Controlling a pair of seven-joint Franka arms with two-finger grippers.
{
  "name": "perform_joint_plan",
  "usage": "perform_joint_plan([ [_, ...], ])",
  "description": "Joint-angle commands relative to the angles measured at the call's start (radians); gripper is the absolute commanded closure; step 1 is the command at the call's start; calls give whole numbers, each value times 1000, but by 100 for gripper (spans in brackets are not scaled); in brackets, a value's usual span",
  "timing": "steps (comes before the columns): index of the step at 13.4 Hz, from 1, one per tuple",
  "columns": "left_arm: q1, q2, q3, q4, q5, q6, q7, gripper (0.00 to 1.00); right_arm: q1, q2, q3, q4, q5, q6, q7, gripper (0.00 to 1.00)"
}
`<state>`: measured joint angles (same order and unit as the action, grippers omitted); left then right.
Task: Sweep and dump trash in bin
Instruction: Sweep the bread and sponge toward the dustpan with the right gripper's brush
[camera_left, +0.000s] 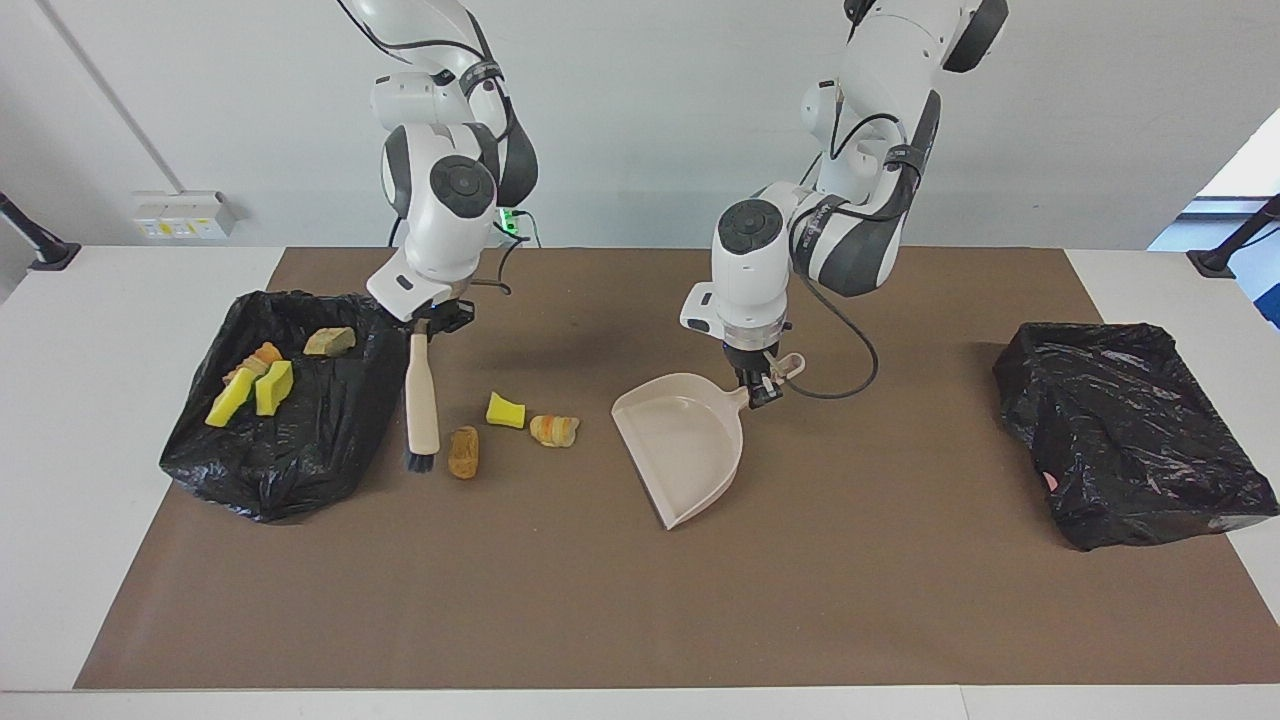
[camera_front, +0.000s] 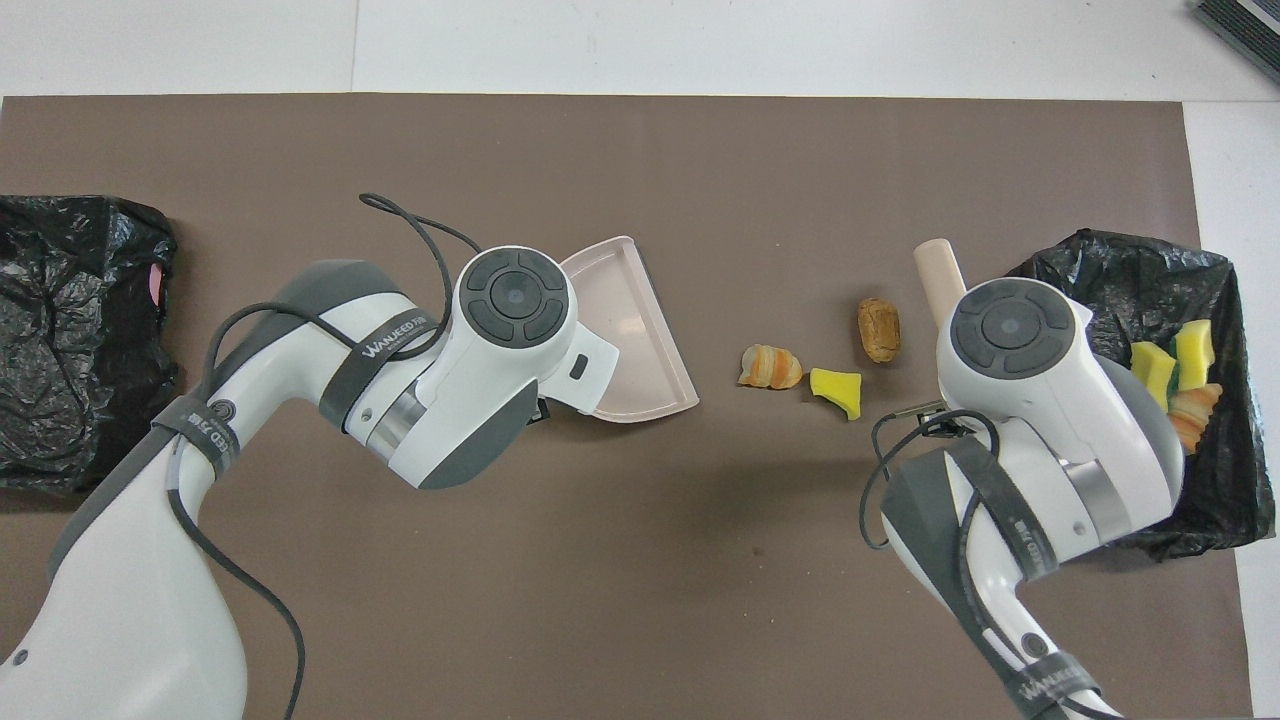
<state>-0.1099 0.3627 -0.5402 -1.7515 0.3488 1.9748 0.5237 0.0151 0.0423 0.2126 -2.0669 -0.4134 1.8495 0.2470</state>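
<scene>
bin with trash: black-lined, at the right arm's end of the table; we count four pieces in it.
right gripper: clamped on the brush handle; bristles down, just beside the bread roll, between it and this bin.
loose trash: roll, yellow foam chunk and striped pastry lie on the mat, between brush and dustpan.
left gripper: closed on the dustpan handle; the mouth faces the pieces, well apart from them.
second bin: at the left arm's end.
risk: we judge a fast stroke scatters the pieces past the pan.
risk: a raised pan lip lets pieces slip under.
</scene>
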Motion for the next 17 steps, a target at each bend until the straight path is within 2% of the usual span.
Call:
perform_joint_plan([
  [1,-4,-51,-7,-65,21,16,24,100,-35,39,19,-7,-15,20,0,100],
  [3,-13,-51,-24,-80,29,22,24,100,-30,48,22,-41,4,31,44,100],
  [7,-13,-54,-38,-121,29,59,24,100,17,44,24,-94,184,43,47,100],
  [11,-13,-97,-40,-187,29,58,24,100,80,45,25,-94,347,47,98,100],
  [17,-14,-136,-44,-243,29,56,33,100,172,88,25,-72,599,135,159,100],
])
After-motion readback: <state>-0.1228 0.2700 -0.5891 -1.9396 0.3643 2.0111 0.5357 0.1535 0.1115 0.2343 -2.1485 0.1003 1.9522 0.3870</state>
